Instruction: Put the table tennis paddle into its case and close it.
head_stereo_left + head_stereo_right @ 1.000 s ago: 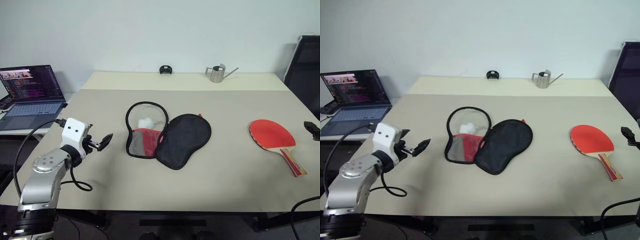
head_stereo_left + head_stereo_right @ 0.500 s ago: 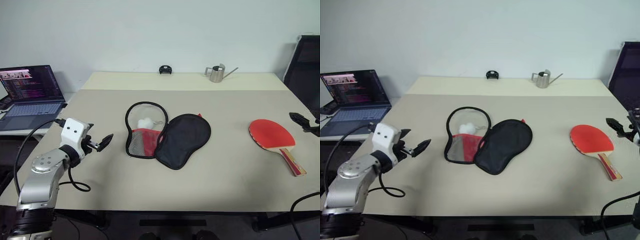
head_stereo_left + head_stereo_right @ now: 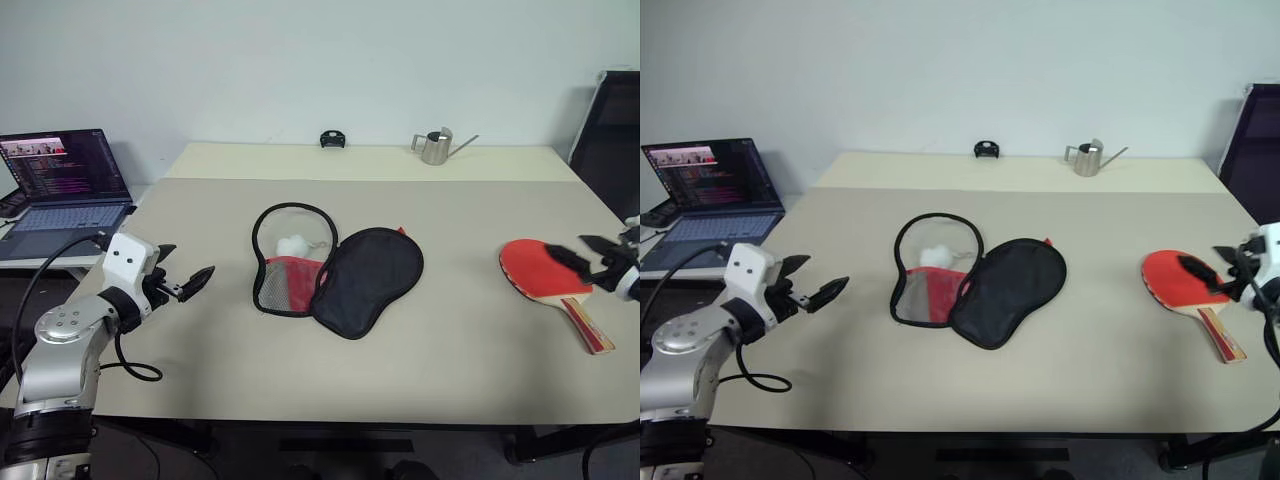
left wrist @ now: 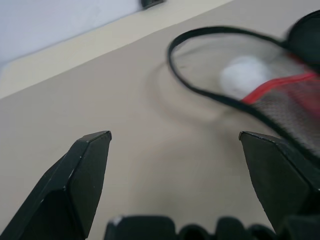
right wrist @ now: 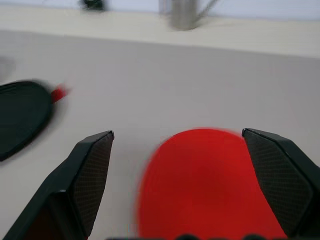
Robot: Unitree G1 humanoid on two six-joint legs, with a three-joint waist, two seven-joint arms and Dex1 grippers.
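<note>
The beige table (image 3: 420,370) carries the case (image 3: 335,273) at its centre, lying open: the mesh-pocket half with red lining to the left, the black fabric half flopped to the right, and a small white lump (image 3: 292,245) inside the far end of the open half. The table tennis paddle (image 3: 548,279) rests flat near the right edge, well apart from the case, red face up and handle pointing to the near right. The right gripper (image 3: 583,254) hovers over the paddle's blade with its jaws spread wide and empty; the left gripper (image 3: 186,284), equally wide and empty, hangs to the left of the case. The likely trouble is the pickup: a thin blade lying flat gives the fingers little to bite, so they could skid on the rubber or push the paddle off the table's right edge. The white lump could also block the blade from seating. No lettering can be read on the paddle or the case; the laptop (image 3: 62,180) at the far left shows text too small to make out.
</note>
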